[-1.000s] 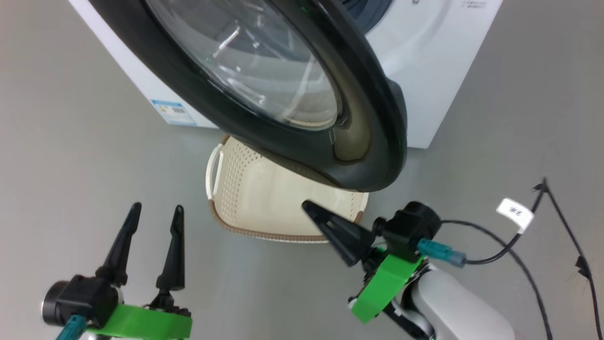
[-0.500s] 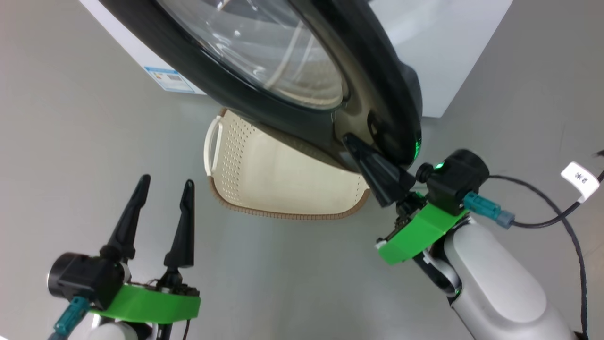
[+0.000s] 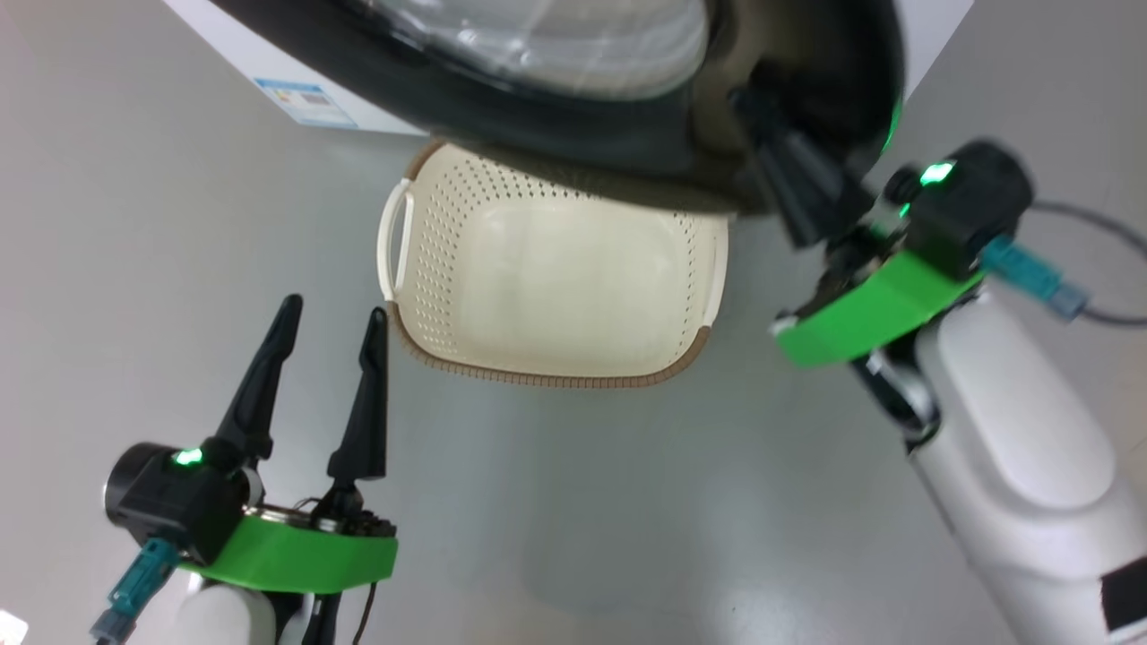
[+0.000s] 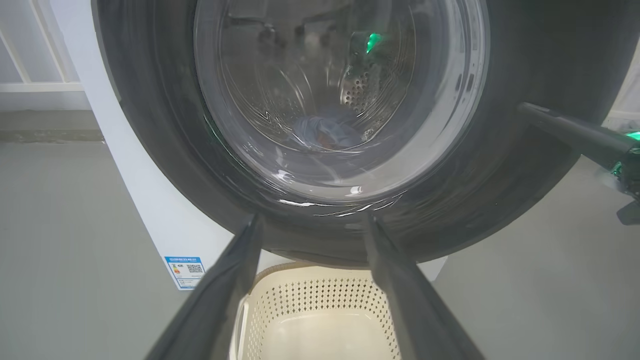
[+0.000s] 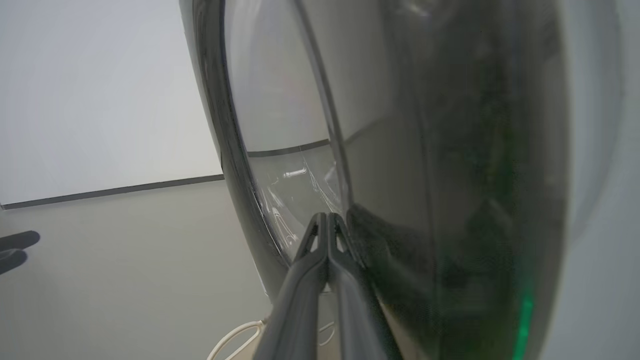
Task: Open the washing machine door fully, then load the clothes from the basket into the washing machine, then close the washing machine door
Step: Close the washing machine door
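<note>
Right gripper [image 3: 753, 107], clenched, has moved from the cream perforated plastic basket [image 3: 538, 377] up against the glossy black round door [image 3: 582, 134]. I see left gripper [image 3: 333, 309] splayed, empty.

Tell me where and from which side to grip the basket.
Probably the white loop handle on the left short side of the basket, approached from the left: it stands off the wall near the open left gripper, while the washing machine door overhangs the far rim.
</note>
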`<state>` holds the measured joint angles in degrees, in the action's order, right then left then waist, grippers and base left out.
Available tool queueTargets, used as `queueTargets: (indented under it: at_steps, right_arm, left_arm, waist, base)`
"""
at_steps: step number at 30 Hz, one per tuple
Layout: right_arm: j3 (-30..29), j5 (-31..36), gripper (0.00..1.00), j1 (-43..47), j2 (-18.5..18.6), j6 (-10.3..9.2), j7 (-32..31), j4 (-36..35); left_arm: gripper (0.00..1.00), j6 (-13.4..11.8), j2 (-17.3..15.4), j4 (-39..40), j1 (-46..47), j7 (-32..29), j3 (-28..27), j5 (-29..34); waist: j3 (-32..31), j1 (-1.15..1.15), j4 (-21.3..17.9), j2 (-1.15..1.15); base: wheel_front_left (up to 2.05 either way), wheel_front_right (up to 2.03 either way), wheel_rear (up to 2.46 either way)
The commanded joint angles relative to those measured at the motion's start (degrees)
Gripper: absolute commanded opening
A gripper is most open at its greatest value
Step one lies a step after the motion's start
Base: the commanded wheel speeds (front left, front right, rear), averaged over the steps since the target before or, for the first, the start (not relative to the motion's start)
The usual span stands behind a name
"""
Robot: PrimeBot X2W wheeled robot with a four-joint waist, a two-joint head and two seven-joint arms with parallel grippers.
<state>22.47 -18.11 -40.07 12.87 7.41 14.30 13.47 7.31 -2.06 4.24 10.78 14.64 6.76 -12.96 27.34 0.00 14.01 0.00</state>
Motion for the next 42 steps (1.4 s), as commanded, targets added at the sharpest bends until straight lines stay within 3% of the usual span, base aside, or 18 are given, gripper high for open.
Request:
queueTargets:
  at_steps: [1,11,22,32,42]
  right_arm:
    - [-0.86,0.71,0.00,-1.83,-0.20,0.08,0.70,-0.95]
    - [-2.24,2.05,0.00,-15.69,0.31,0.08,0.70,3.57]
    - [-9.67,4.78,0.00,-25.46,-2.42,0.08,0.70,10.58]
    - [-7.92,3.63,0.00,-22.74,-3.22,0.08,0.70,10.78]
    - [-3.43,-2.84,0.00,-12.08,-2.39,0.08,0.70,6.94]
  left_arm:
    - [1.00,-0.04,-0.82,1.73,1.35,0.36,-1.33,-0.67]
    - [1.00,0.10,-0.82,2.24,3.26,0.36,-0.06,-0.60]
    - [1.00,0.16,-0.82,2.46,5.51,0.36,1.16,-0.49]
    - [1.00,0.17,-0.82,2.04,5.54,0.36,0.78,-0.09]
    - [1.00,0.17,-0.82,1.52,4.16,0.36,-1.28,0.30]
  waist:
    - [1.30,0.00,0.38,0.00]
    - [4.87,0.00,-0.39,0.00]
    - [7.49,0.00,-0.54,0.00]
    - [5.79,0.00,-2.01,0.00]
    - [0.72,0.00,-4.72,0.00]
  base:
    - [0.00,0.00,0.00]
    - [0.00,0.00,0.00]
    - [0.00,0.00,0.00]
    - [0.00,0.00,0.00]
    - [0.00,0.00,0.00]
